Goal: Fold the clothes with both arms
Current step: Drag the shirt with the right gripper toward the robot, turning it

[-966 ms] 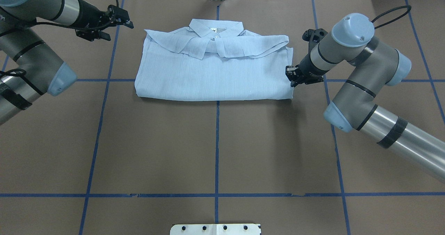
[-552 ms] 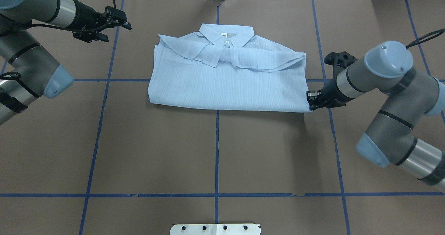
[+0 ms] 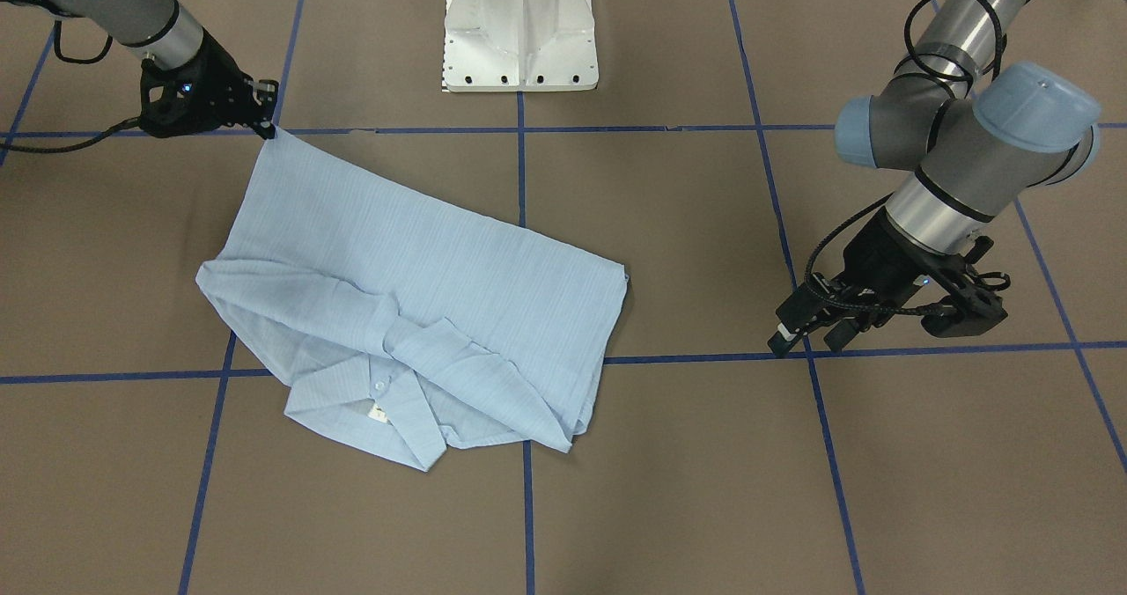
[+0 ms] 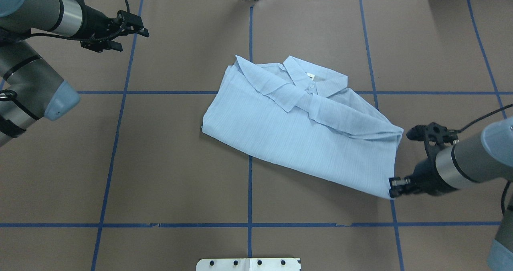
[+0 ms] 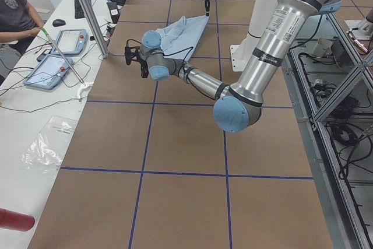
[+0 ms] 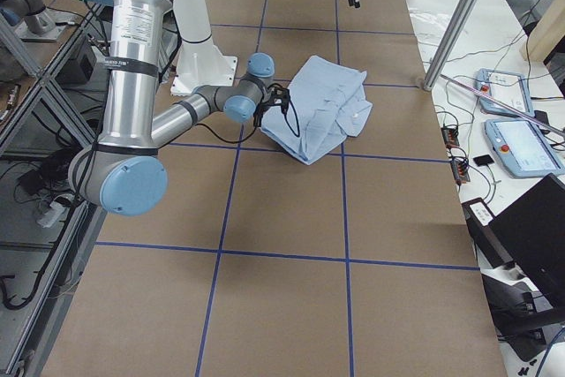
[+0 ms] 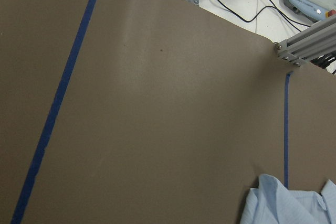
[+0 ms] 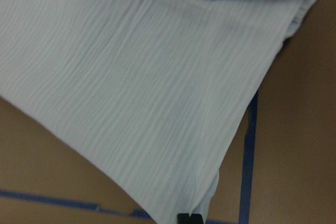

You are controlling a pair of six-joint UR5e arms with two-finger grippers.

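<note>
Blue shirt [image 4: 296, 138] lies skewed near the middle of the surface [image 4: 160, 162], already folded to a compact rectangle, sleeves tucked, collar up. Right claw [image 4: 393, 181] pinches its near corner; left claw [image 3: 806, 340] hangs open, well apart. Likely left: squaring it, perhaps one more fold.

Thin, soft cloth for the shirt [image 4: 304, 142]: matt, finely ribbed with narrow stripes, lightly crinkled along the folds, with a small smooth white button [image 4: 311, 86] at the collar. Matt brown paper-like sheeting over the bench [image 4: 180, 174], smooth, crossed by dull blue tape lines [image 4: 249, 191]. Brushed silver metal tubes and satin grey housings on the left arm [image 4: 24, 74] and right arm [image 4: 469, 162], with smooth pale blue plastic caps [image 4: 60, 100]. Matt black plastic on the right gripper [image 4: 392, 187]. White-painted, faintly glossy metal for the pedestal base [image 3: 519, 27].
</note>
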